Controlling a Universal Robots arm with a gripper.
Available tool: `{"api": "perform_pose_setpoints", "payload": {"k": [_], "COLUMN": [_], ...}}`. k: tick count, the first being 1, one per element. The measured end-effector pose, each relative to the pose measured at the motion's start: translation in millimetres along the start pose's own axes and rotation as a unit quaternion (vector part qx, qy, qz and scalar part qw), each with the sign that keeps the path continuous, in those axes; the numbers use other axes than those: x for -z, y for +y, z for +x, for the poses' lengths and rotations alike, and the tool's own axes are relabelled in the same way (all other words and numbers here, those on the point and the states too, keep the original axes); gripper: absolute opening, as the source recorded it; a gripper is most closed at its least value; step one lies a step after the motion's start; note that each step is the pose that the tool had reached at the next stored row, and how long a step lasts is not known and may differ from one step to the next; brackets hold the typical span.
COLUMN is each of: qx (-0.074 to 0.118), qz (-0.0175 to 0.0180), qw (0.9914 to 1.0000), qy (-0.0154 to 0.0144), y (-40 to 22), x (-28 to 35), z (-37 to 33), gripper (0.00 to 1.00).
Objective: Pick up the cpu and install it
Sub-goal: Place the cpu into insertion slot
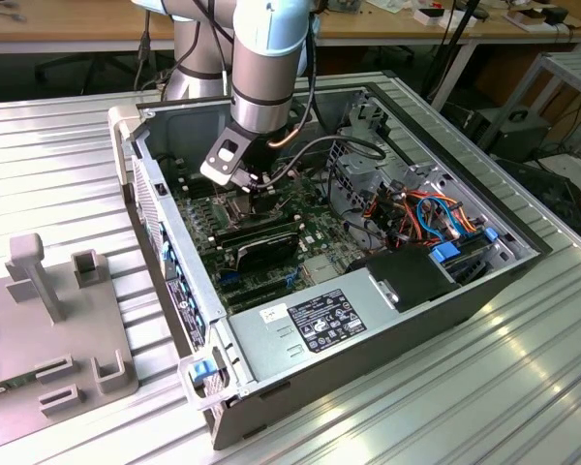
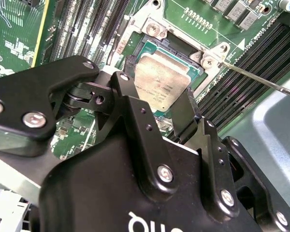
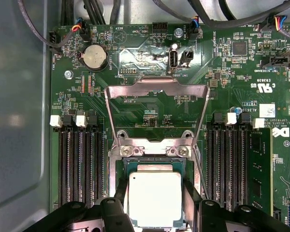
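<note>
The arm (image 1: 266,68) reaches down into the open computer case (image 1: 368,339), upper middle of the exterior view. In both wrist views the gripper (image 3: 155,195) (image 2: 158,86) is closed narrowly on the cpu (image 3: 154,200) (image 2: 160,79), a finger (image 3: 120,193) against each of two opposite edges. The chip hangs right over the socket (image 3: 154,165) on the green board (image 3: 150,116), with the metal frame (image 3: 157,89) flipped back. It looks slightly tilted, perhaps not seated.

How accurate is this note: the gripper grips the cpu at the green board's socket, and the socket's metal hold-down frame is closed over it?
One detail is wrong: the metal hold-down frame is not closed. In the first wrist view it is swung open, away from the socket. The rest is right: the gripper grips the cpu at the green board's socket.
</note>
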State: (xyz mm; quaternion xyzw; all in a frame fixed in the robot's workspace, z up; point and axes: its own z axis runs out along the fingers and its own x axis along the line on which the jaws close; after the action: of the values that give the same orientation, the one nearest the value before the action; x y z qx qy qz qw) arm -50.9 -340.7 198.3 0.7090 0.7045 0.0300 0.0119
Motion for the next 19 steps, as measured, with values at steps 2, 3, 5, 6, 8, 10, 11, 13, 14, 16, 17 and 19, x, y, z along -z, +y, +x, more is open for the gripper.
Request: {"api": "perform_pose_setpoints", "payload": {"k": [2, 3, 5, 6, 8, 10, 11, 13, 14, 16, 17, 19], "qx": [-0.001, -0.002, -0.005, -0.006, -0.006, -0.006, -0.006, -0.006, -0.006, -0.006, -0.006, -0.006], "qz": [0.0000, -0.0003, -0.0002, -0.0001, -0.0001, -0.0001, -0.0001, -0.0002, -0.0001, -0.0001, -0.0001, -0.0002], "qw": [1.00000, 1.00000, 0.99999, 0.99998, 0.99998, 0.99998, 0.99998, 0.99998, 0.99998, 0.99998, 0.99998, 0.99998], "qy": [-0.0001, 0.0000, -0.0003, -0.0003, -0.0003, -0.0004, -0.0004, -0.0006, -0.0004, -0.0004, -0.0004, -0.0004], "y": [0.0, 0.2, 0.3, 0.3, 0.3, 0.3, 0.3, 0.3, 0.2, 0.3, 0.3, 0.3], "x": [0.0, -0.1, 0.0, 0.0, 0.0, 0.0, 0.0, 0.1, 0.1, 0.0, 0.0, 0.0], "z": [0.0, 0.0, 0.0, 0.0, 0.0, 0.0, 0.0, -0.1, -0.1, -0.1, -0.1, 0.0], "gripper": [0.54, 0.54, 0.54, 0.54, 0.54, 0.54, 0.54, 0.55, 0.55, 0.61, 0.61, 0.61]}}
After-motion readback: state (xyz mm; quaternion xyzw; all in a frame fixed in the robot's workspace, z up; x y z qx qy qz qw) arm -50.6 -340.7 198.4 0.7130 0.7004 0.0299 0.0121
